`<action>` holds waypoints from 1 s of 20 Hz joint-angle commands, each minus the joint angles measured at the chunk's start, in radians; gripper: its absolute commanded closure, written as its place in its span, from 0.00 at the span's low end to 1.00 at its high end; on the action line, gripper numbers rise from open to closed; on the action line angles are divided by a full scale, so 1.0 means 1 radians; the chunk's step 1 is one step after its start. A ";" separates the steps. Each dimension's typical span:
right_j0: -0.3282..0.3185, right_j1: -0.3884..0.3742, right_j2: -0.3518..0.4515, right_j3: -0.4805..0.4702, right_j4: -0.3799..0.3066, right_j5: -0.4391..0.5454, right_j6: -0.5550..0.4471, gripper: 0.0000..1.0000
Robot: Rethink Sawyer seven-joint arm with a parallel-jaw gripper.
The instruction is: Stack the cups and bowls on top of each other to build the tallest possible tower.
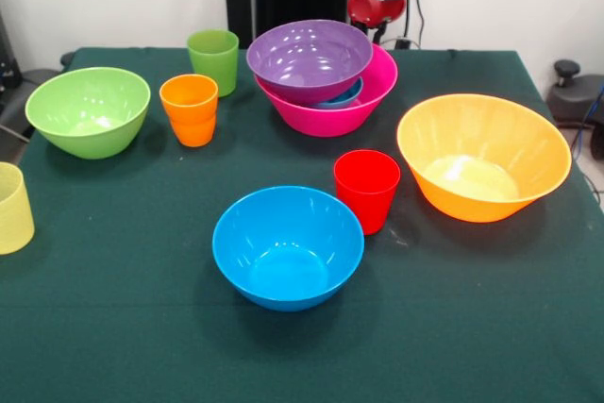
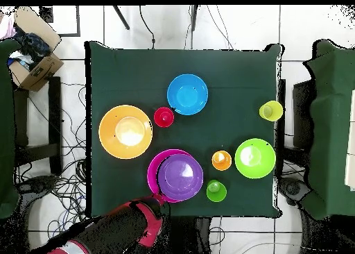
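From my end the arm [image 2: 118, 227] reaches out over the worktop to the near rim of the pink bowl, and I can't tell how the claw stands. The only stacking: purple bowl [image 1: 310, 58] tilted inside the pink bowl [image 1: 354, 101], small blue bowl [image 1: 344, 96] peeking out underneath. Large blue bowl [image 1: 288, 247], red cup [image 1: 367, 189], orange bowl [image 1: 483, 156], lime bowl [image 1: 88, 110], orange cup [image 1: 190, 109], green cup [image 1: 213, 59] and yellow cup [image 1: 12, 208] all stand alone.

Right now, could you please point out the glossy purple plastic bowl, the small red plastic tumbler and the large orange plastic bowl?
purple bowl [image 1: 309, 56], front view, inner wall.
red tumbler [image 1: 366, 193], front view, outer side.
orange bowl [image 2: 108, 130], overhead view, inner wall.
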 commanded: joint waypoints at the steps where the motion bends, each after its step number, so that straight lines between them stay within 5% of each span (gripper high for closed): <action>1: -0.001 0.072 0.107 -0.129 0.064 -0.069 0.049 0.00; 6: 0.001 0.074 0.106 -0.131 0.052 -0.072 0.040 0.00; 7: -0.021 0.060 0.129 -0.127 0.030 -0.052 0.052 1.00; 10: 0.007 0.084 0.088 -0.127 0.067 -0.140 0.027 1.00; 20: 0.016 0.076 0.092 -0.130 0.054 -0.079 0.044 1.00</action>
